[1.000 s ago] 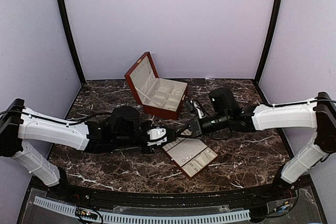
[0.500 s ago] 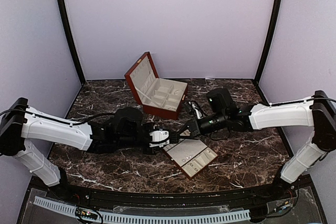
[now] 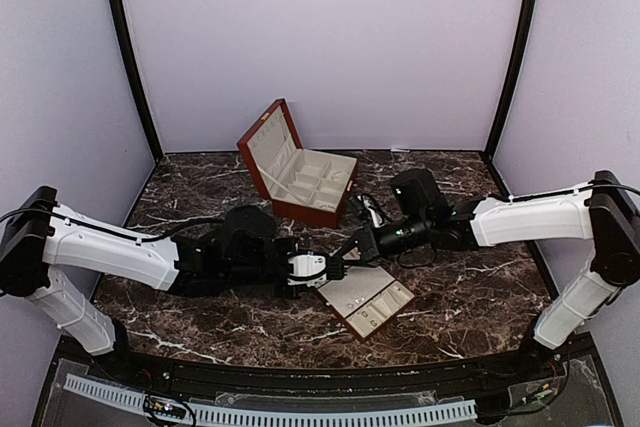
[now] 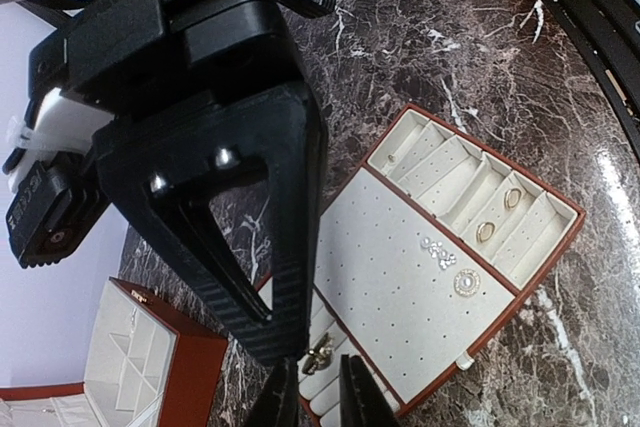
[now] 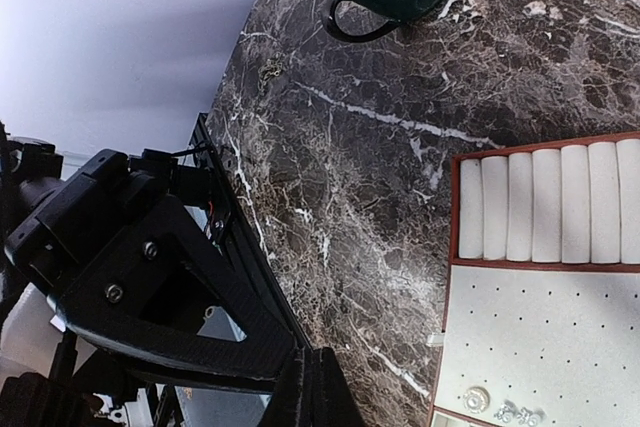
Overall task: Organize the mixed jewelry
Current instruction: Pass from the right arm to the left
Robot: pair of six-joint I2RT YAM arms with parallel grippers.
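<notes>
My left gripper (image 3: 332,271) has stayed at the 10 o'clock corner of the slotted tray (image 3: 372,297), while its jaws have narrowed from a wider stance to a slim gap. In the left wrist view a small gold loop (image 4: 318,352) lies right at the fingertips (image 4: 283,399), over the ring rolls. Whether the pads pinch it or merely flank it I cannot tell, as the tips are cut off at the frame edge. The rest of the mixed jewelry (image 4: 437,252) is in the tray: studs and a round piece on the perforated panel, two loops in the slots toward 5 o'clock. My right gripper (image 5: 310,387) is fully closed on the small gold loop and hovers at the tray's 12 o'clock edge. The red-brown box (image 3: 300,175) stands open at 11 o'clock, well apart. I judge that this closure begins a handover of one piece from my right gripper.
</notes>
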